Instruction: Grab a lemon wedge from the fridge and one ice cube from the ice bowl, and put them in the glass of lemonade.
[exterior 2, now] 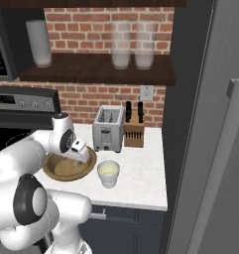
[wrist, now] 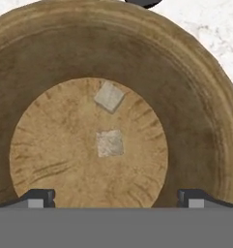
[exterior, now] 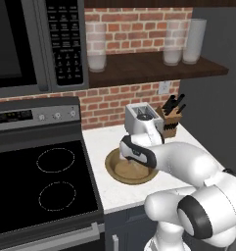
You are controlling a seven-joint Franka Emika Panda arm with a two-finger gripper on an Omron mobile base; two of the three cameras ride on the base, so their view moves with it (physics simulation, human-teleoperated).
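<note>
- Hand view looks straight down into the ice bowl (wrist: 195,111), a wide, shallow wooden bowl with a dark sloping wall and a paler flat floor.
- Two small pale ice cubes lie on that floor, near each other but apart: one ice cube (wrist: 109,143) at the centre with its edges square to the frame, the other cube (wrist: 109,96) just beyond it, turned so a corner points away from the camera.
- Both cubes look about as wide as long, so neither has a clear long axis.
- Spread wide, the claw (wrist: 116,197) has its two dark fingertips (wrist: 38,197) at the bottom corners of the hand view, and nothing sits between them; the centre cube lies in line with the gap.
- From the right base view, the arm reaches over the bowl on the white tabletop (exterior 2: 141,183), the hand low above it.
- Just right of the bowl stands the glass of lemonade (exterior 2: 108,173), upright, holding pale yellow liquid; whether anything floats in it is too small to tell.
- Behind them stand a toaster (exterior 2: 108,129) and a knife block (exterior 2: 134,131).
- At the right edge rises the fridge (exterior 2: 210,149), its long bar handle (exterior 2: 219,168) running vertically.
</note>
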